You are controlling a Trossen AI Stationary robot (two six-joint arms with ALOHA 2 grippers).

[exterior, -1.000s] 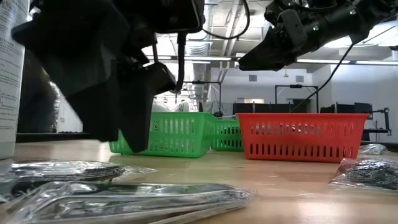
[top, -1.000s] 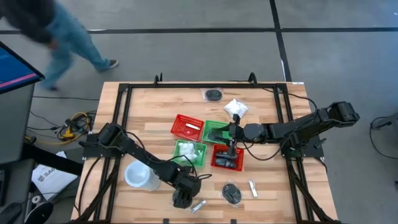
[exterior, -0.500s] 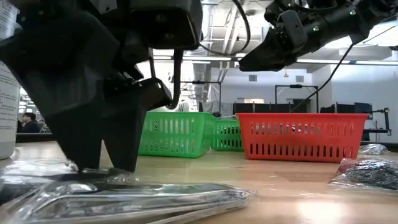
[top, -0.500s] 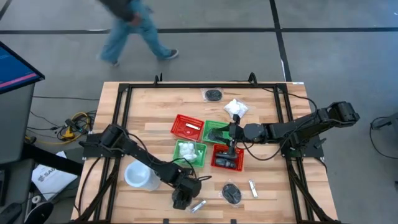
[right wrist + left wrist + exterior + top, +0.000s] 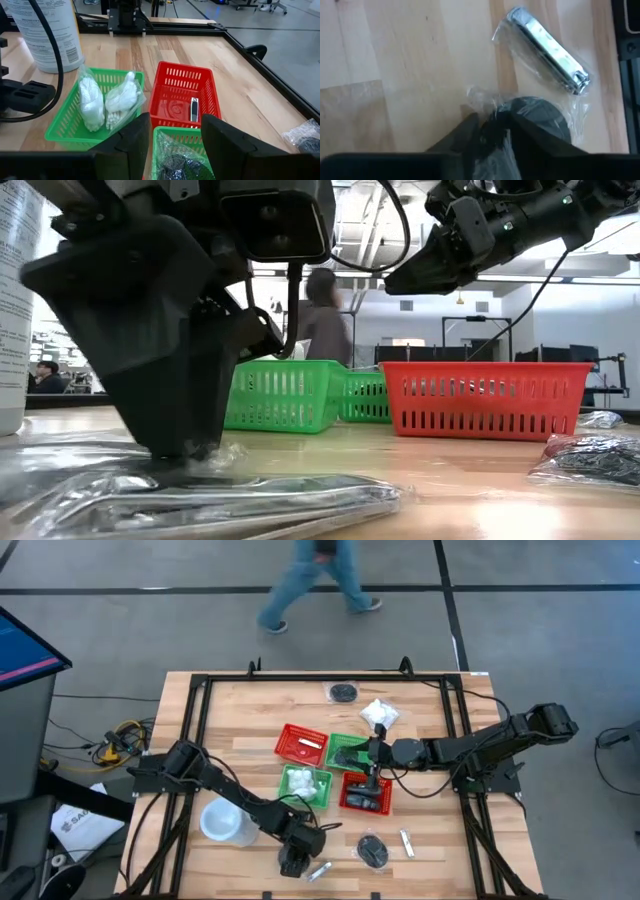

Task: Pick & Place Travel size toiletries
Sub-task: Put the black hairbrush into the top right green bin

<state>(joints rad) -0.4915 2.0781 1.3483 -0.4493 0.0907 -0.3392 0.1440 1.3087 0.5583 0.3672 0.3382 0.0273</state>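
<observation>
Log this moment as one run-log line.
left claw: closing on clear-wrapped black bundle, near table edge | right claw: open, above baskets | silvery tube: beside bundle, loose

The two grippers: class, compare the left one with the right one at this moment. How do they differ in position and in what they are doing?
The left gripper is down at the table's near edge, closing on a black bundle in clear wrap; the right gripper hangs above the baskets, holding nothing. The left gripper's fingers are nearly together, the right gripper's apart. A silvery tube lies beside the left; a green basket lies under the right.
</observation>
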